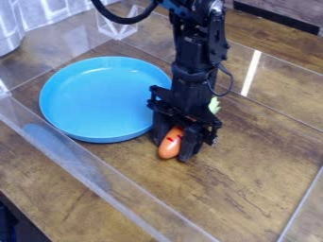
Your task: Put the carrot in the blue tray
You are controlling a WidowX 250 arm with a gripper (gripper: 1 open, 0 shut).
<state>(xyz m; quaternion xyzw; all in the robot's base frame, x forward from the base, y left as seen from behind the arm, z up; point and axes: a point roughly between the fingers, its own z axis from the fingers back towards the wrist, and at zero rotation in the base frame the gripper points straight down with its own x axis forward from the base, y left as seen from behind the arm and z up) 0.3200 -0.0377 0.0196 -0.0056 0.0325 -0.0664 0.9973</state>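
Observation:
The small orange carrot (168, 146) lies on the wooden table just off the right rim of the round blue tray (89, 95). My black gripper (179, 147) points straight down over it, with its fingers drawn in against the carrot's sides, shut on it. The carrot's orange end shows between the fingers and its leafy tip pokes out behind the gripper. The tray holds nothing.
A clear plastic barrier (51, 142) runs along the table's left and front. A transparent container (120, 24) stands at the back, with a black cable looping above it. Bare wood (252, 180) lies to the right of the gripper.

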